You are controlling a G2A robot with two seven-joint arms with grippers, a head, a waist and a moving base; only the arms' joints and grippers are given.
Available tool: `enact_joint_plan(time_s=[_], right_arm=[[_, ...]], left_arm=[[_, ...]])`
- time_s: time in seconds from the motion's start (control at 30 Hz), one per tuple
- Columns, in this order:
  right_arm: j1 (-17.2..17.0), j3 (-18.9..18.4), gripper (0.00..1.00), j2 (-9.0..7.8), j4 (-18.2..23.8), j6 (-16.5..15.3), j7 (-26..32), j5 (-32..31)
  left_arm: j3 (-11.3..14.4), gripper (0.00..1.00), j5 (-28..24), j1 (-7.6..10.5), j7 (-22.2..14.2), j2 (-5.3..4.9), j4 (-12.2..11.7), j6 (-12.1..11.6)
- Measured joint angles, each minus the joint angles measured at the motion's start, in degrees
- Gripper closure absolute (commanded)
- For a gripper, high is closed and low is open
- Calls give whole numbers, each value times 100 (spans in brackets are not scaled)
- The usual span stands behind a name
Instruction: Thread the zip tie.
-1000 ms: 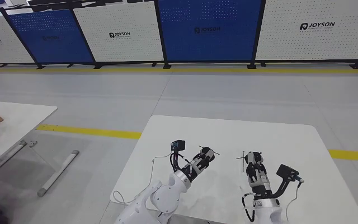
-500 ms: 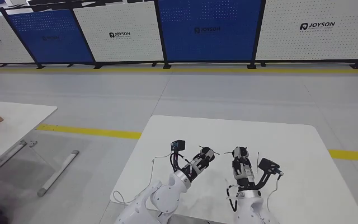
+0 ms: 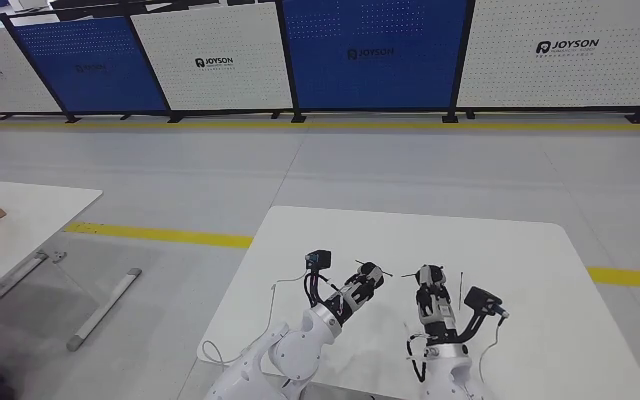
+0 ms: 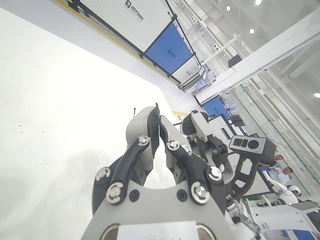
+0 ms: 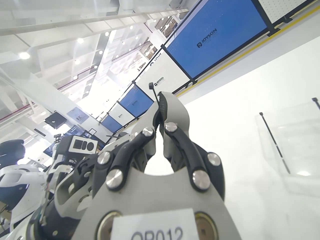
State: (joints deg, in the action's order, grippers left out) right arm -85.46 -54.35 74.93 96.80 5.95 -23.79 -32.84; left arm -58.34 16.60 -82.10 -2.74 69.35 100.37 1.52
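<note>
My right gripper (image 5: 160,98) is shut on a thin black zip tie (image 5: 153,89), whose square head sticks out past the fingertips. In the top view that gripper (image 3: 428,272) stands over the middle of the table, and the tie (image 3: 410,273) points toward my left gripper (image 3: 372,270) a short gap away. The left gripper (image 4: 158,112) is shut too, with a black strip (image 4: 157,104) pinched at its tip. A thin black line (image 3: 383,270) crosses those fingertips. I cannot tell whether both hold the same tie.
The white table (image 3: 400,230) has free room behind the grippers. A clear tray (image 5: 300,126) to the right of the right arm holds a spare black zip tie (image 5: 273,139), which is also visible in the top view (image 3: 460,283).
The right gripper has moved left with its tie, closing most of the gap to the left gripper, then nearly stopped. The left arm has kept still.
</note>
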Motion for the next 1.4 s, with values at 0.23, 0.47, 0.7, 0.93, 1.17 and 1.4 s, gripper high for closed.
enact_joint_plan(time_s=[0.23,0.47,0.7,0.93,1.17,1.4], right_arm=[[-182,-80,100,4,43,-273,33,-133],[-180,-82,100,5,43,-270,35,-130],[-94,-107,100,64,-12,-196,43,-171],[32,33,100,167,-208,-187,-136,-298],[85,89,100,235,-368,-157,-178,-376],[84,83,100,235,-366,-158,-172,-373]], left_arm=[[0,100,0,0,0,0,0,0],[0,100,0,0,0,0,0,0],[0,100,0,0,0,0,0,0],[0,100,0,0,0,0,0,0],[0,100,0,0,0,0,0,0],[0,100,0,0,0,0,0,0]])
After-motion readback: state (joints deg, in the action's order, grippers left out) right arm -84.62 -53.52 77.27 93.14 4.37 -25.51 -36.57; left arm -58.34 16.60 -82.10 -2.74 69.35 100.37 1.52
